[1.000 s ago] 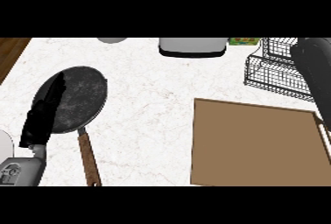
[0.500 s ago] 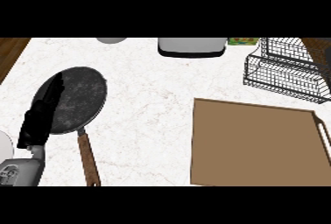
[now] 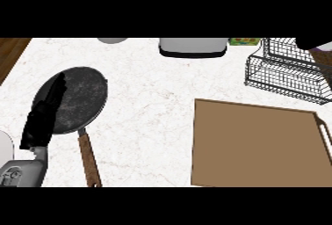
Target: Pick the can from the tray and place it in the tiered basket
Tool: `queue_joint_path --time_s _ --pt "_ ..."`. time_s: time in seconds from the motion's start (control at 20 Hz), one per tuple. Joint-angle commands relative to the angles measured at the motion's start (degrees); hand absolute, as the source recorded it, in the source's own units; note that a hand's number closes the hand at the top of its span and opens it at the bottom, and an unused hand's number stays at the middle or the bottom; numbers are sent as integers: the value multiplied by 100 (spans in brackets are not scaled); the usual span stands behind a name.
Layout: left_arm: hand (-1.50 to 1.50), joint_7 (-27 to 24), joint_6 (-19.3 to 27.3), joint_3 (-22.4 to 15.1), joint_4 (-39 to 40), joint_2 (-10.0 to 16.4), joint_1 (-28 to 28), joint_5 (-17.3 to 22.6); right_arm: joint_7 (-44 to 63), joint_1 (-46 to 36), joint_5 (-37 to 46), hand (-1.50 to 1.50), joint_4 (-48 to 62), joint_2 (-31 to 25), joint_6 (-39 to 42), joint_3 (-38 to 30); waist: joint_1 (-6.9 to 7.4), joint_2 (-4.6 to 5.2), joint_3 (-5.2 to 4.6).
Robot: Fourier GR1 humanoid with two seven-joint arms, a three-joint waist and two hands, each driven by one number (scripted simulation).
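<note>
— What sits on the marbled counter (image 3: pixel 156 110)?
— A pan (image 3: pixel 74 99), a brown tray (image 3: pixel 259 145), and the tiered basket (image 3: pixel 285 74) far right.
— The hands?
— The left hand (image 3: pixel 42 118) lies flat and straight over the pan's rim. The right hand (image 3: pixel 315 43) is a dark sliver above the basket, and its state cannot be told. Nor can the can's place.

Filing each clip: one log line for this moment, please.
tray: no can seen | left hand: open, over pan | right hand: by basket, grip hidden

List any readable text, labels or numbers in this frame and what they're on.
None readable.
The green-and-yellow packet at the counter's far edge may carry a label, but it is too small to read.
The pan, tray, tiered basket and grey appliance show no markings.
</note>
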Motion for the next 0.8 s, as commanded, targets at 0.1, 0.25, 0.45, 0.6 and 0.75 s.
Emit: queue_joint_path --time_s 0.1,0.25,0.45,0.6,0.75 --pt "0 -167 30 9 100 -86 61 -100 122 3 -644 -150 477 191 219 -656 -12 1 -2" --pt "0 129 -137 38 -1 -45 -94 -68 -307 -46 -603 -150 871 89 -207 -800 21 15 0" --pt "0 -92 -31 35 93 -158 55 -148 -662 102 -951 -150 693 257 -927 -1187 6 16 1" --pt "0 -190 -131 183 322 -83 -181 -100 -602 60 -1050 -150 400 202 -1092 -1297 -38 5 -2" --pt "0 4 -229 292 266 18 -103 -41 -524 295 -1270 -150 -254 203 -1162 -1422 -93 -27 -4"
